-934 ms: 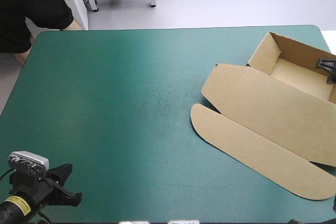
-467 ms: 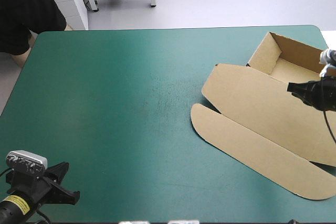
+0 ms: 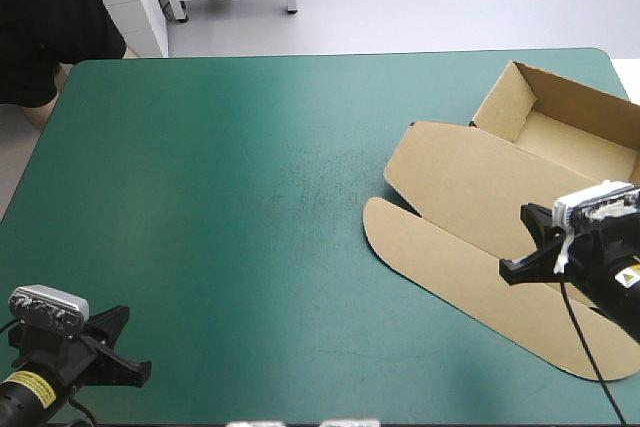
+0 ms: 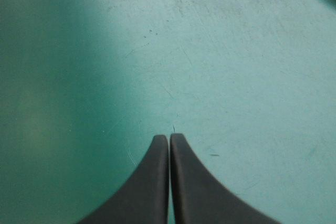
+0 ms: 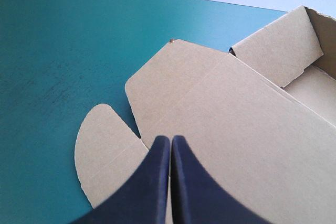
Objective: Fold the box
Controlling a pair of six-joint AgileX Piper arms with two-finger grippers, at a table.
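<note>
The box (image 3: 500,197) lies directly under and ahead of my right gripper (image 3: 508,269), toward the table's far right corner. It is an open tray (image 3: 575,142) with walls raised and tucked. Its lid (image 3: 470,182) lies flat on the cover (image 3: 220,207), and a long rounded flap (image 3: 450,267) runs along the lid's free edge. All of it is plain brown board with clean creases, and I see no tears.

The right gripper's two black fingers are pressed together in a single point, holding nothing. They hover over the lid about where it creases into the flap. From those tips, the tray is ahead and off to the right. The flap curves away ahead and to the left. The lid's long edge runs slantwise across my line of reach, from the near right toward the far middle of the table.

My left gripper (image 3: 145,377) is likewise closed on nothing, over bare cover at the near left corner. The box is well apart from it and not in its own view.

I judge the right arm much the nearer, so the lid would be its job.
</note>
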